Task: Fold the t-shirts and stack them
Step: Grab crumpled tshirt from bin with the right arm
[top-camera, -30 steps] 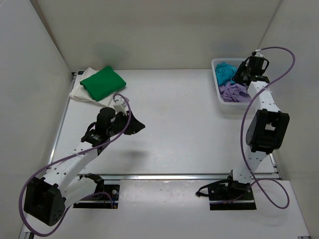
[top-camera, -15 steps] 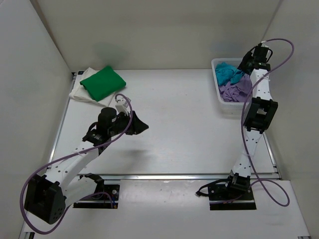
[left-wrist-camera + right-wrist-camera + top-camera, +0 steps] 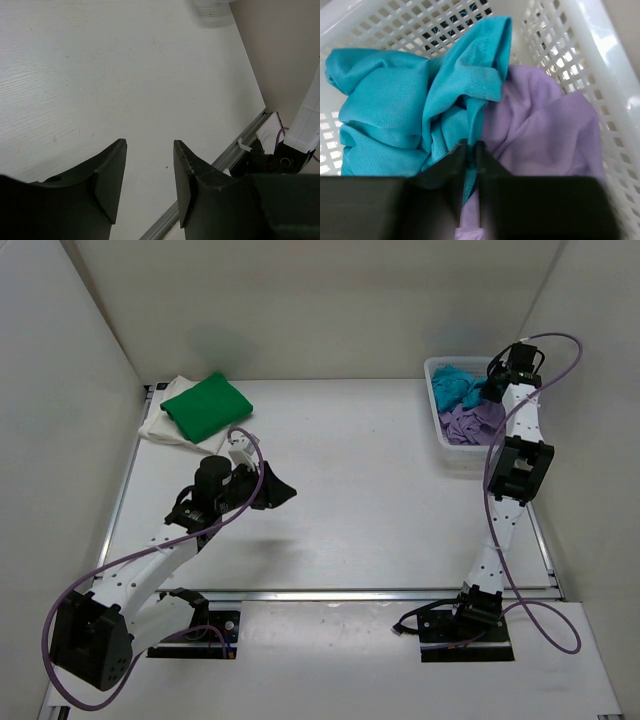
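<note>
Right gripper [image 3: 470, 150] is down inside the basket [image 3: 570, 45], jaws nearly closed and pinching a fold of the teal t-shirt [image 3: 385, 115]. Risk: the lilac t-shirt [image 3: 540, 130] lies pressed against it in the basket, with a lilac strip right under the fingers, so a lift may drag both out, or the thin pinch may slip. Both crumpled, soft. Left gripper [image 3: 150, 170] half open, empty, well away from the basket. Green t-shirt [image 3: 207, 405] sits folded on the cream t-shirt [image 3: 160, 425], far across from the basket.

A robot lab: white table [image 3: 360, 500] (walled by plain panels [image 3: 330, 300]).
</note>
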